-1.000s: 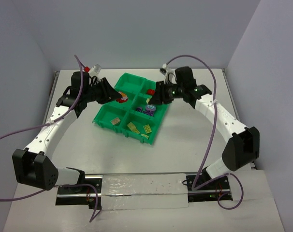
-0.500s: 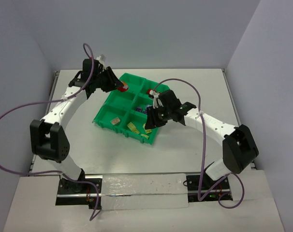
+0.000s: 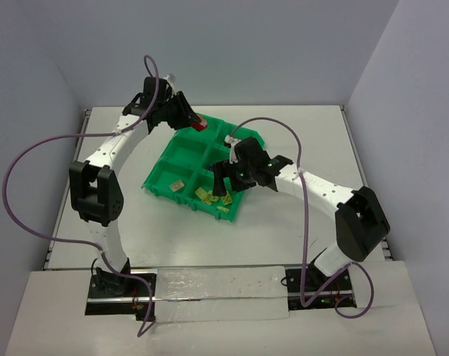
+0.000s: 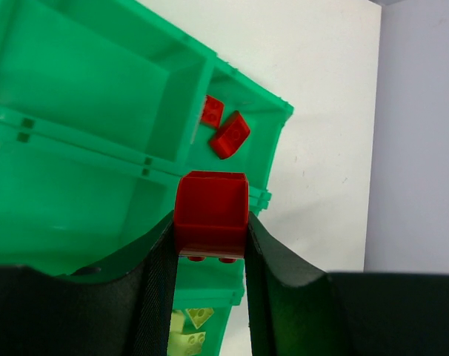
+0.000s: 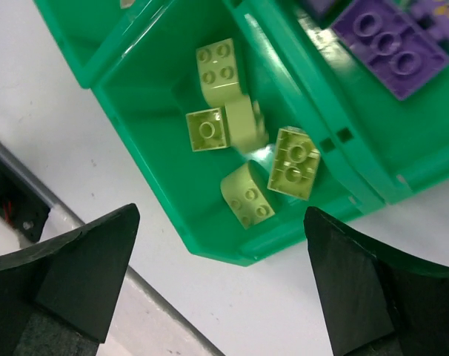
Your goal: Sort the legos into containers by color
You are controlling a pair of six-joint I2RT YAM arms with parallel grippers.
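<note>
My left gripper (image 3: 198, 124) is shut on a red lego (image 4: 210, 211) and holds it above the far edge of the green tray (image 3: 154, 185). In the left wrist view two more red legos (image 4: 230, 135) lie in the corner container beyond it. My right gripper (image 3: 223, 182) stands open above the near right container. That container holds several yellow legos (image 5: 248, 194), and nothing is between the right gripper's (image 5: 221, 222) fingers. A purple lego (image 5: 391, 44) lies in the neighbouring container. One yellowish lego (image 3: 177, 185) sits in the near left container.
The tray rests at an angle on the white table (image 3: 284, 222), with grey walls on three sides. Purple cables (image 3: 32, 148) loop off both arms. A metal rail (image 3: 217, 285) runs along the near edge between the arm bases.
The left arm has swung to the tray's far edge with the red lego in its grip. The right gripper has moved from the far side to the near right container and opened.
</note>
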